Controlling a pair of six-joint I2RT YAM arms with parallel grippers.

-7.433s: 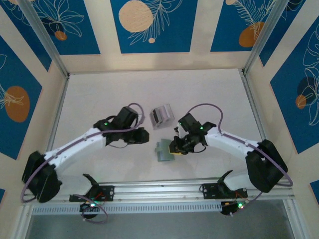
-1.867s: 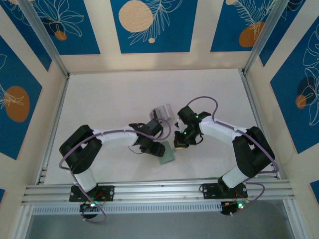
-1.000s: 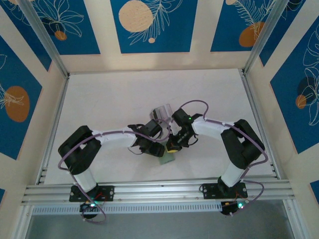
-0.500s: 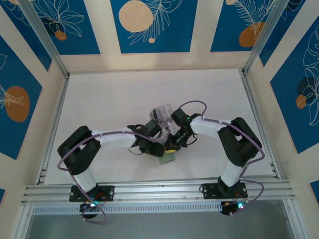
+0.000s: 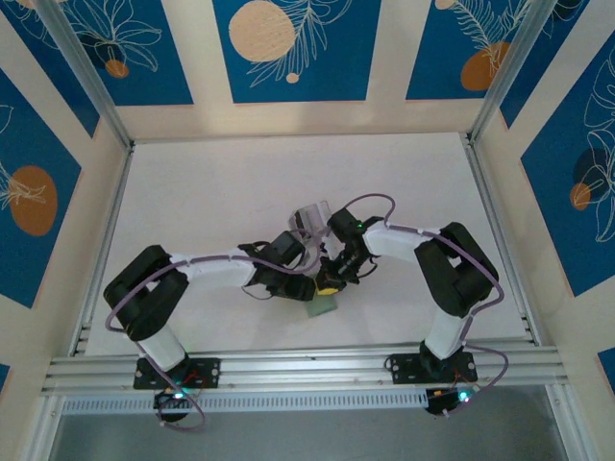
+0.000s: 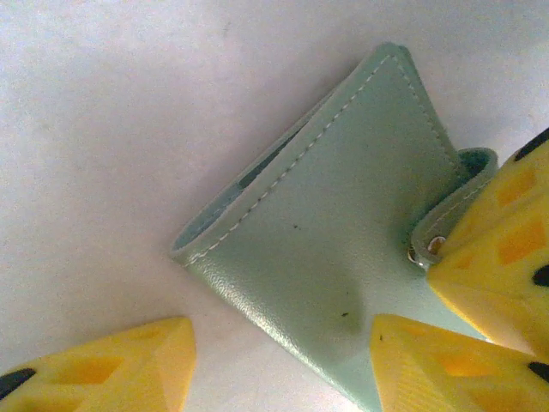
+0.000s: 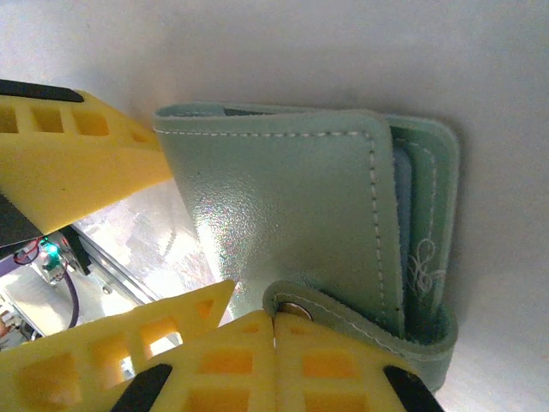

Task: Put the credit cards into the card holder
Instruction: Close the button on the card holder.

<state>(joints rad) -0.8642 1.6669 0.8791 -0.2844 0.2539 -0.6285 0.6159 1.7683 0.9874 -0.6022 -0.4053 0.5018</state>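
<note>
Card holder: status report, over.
Left gripper open, straddling edge of card holder. Right gripper shut, tips at snap tab. It lies folded over on table. Both grippers crowded close there.

The top external camera sits high above and behind the near edge of the desk (image 5: pixel 192 192), looking down over all of it; each wrist camera looks down from very close; all three views share the card holder (image 5: pixel 324 307), toward the near edge.

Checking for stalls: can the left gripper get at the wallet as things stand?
Likely yes: the left gripper is open right at the wallet's near corner, nothing between them. The shut right gripper sits at the snap tab, off to one side.
</note>
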